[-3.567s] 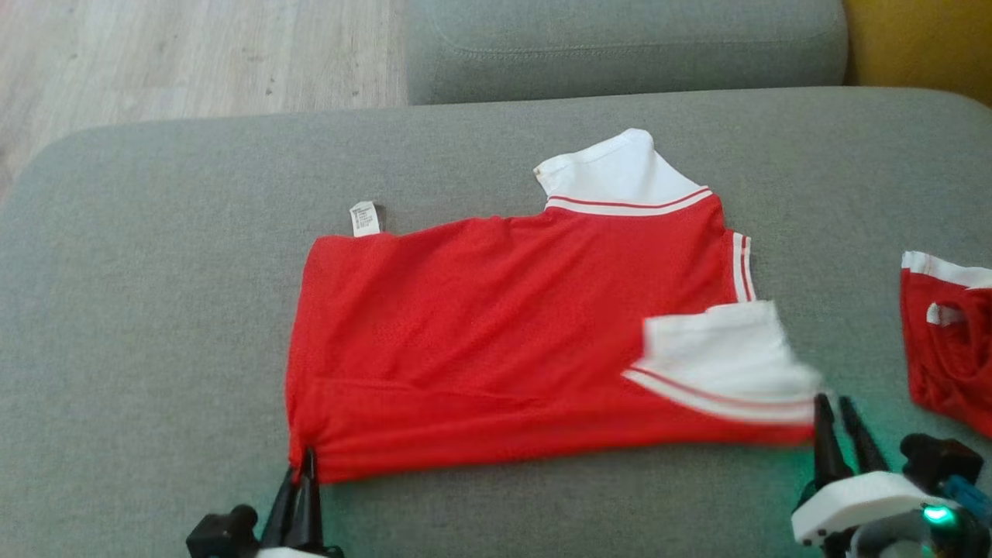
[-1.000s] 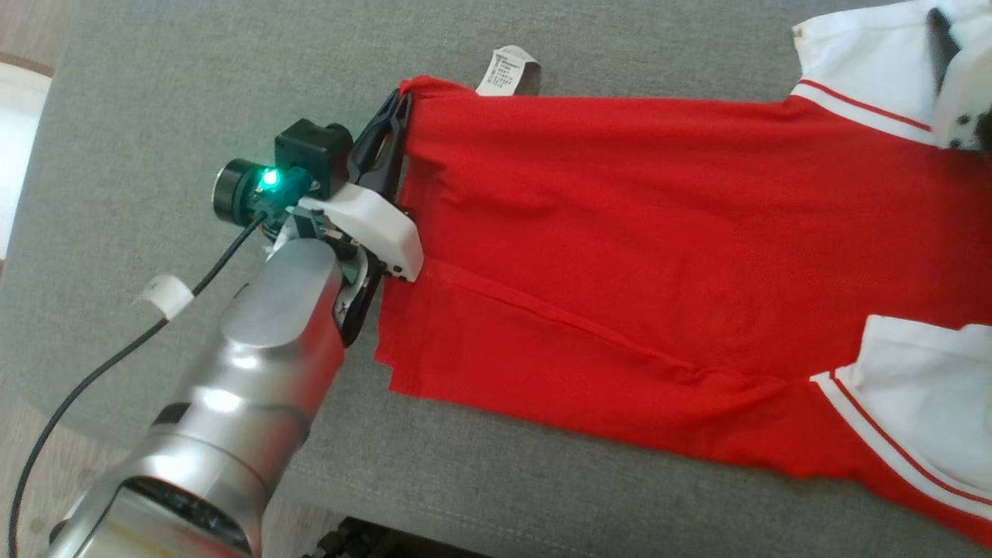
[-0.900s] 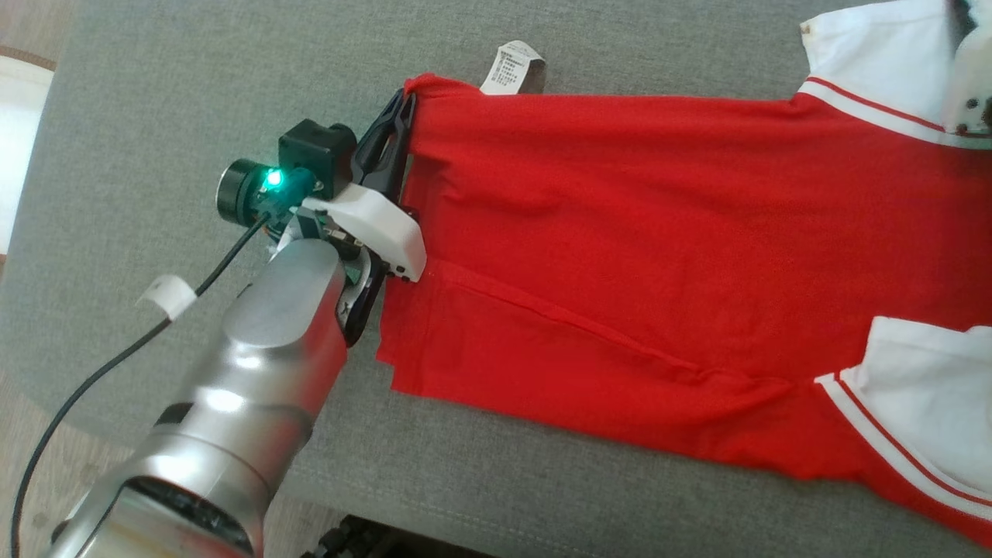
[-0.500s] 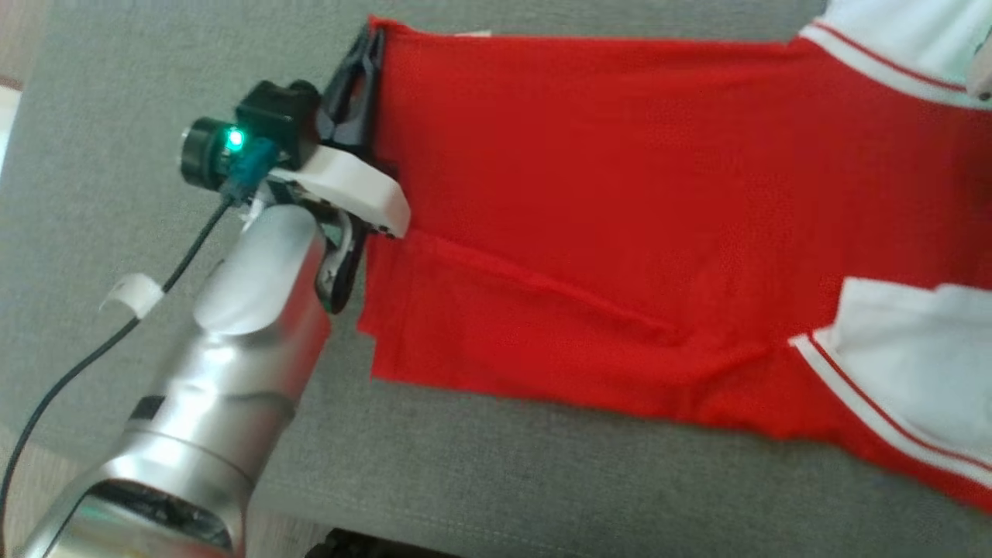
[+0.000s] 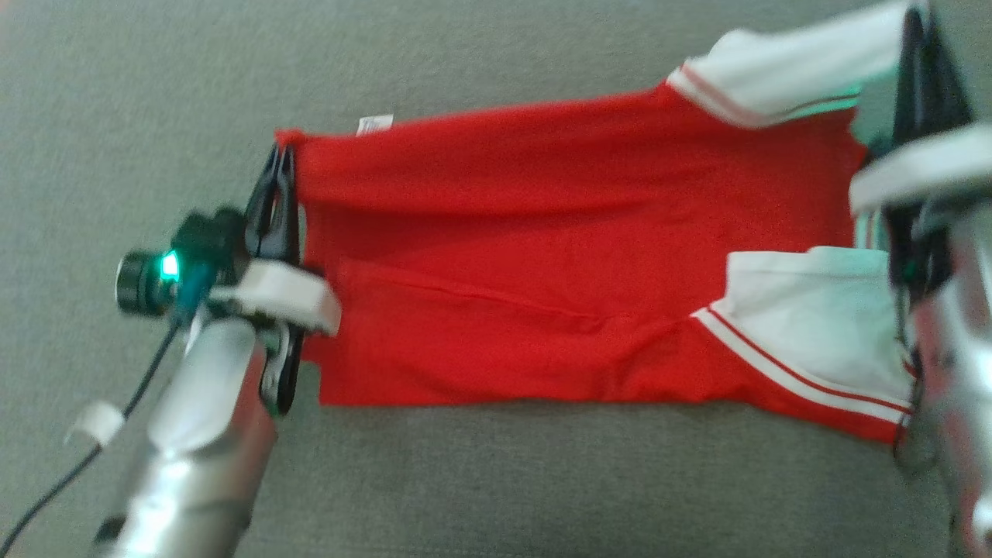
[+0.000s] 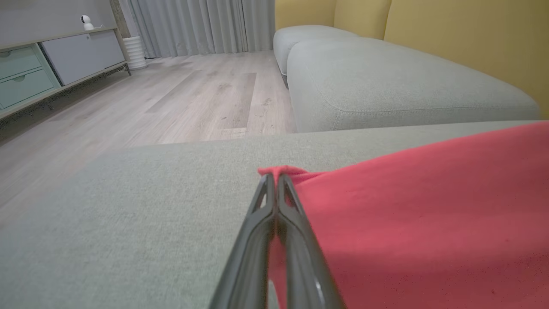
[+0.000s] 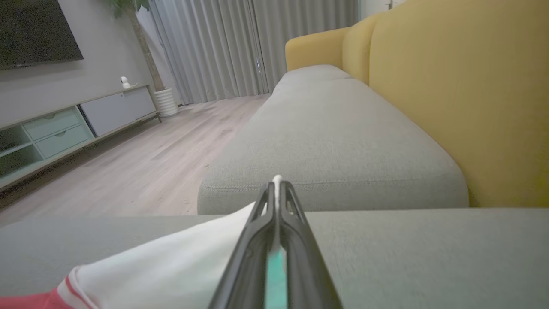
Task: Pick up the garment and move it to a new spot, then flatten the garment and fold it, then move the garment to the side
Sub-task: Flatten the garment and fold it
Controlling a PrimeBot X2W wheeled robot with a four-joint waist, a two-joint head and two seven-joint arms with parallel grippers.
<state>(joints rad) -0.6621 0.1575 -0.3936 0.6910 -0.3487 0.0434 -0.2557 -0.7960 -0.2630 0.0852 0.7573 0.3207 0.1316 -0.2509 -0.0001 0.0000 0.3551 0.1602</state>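
The garment (image 5: 542, 256) is a red shirt with white sleeves, spread across a grey sofa cushion (image 5: 465, 480) with its lower half folded over. My left gripper (image 5: 280, 159) is shut on the red hem corner at the far left; the left wrist view shows that corner (image 6: 281, 171) pinched at the fingertips (image 6: 274, 182). My right gripper (image 5: 918, 31) is shut on the white sleeve (image 5: 783, 74) at the far right. In the right wrist view white cloth (image 7: 171, 262) runs into the closed fingertips (image 7: 277, 186). A second white sleeve (image 5: 814, 310) lies near the front.
Past the cushion I work on lies a second grey cushion (image 7: 334, 141) against the yellow sofa back (image 7: 463, 94). Wooden floor (image 6: 171, 103), a low cabinet (image 6: 55, 64) and curtains lie to the left. Bare cushion surface stretches in front of the garment.
The head camera has shifted, so the whole shirt now shows. My right gripper has shut on the far white sleeve. The left gripper keeps its hold on the hem corner.
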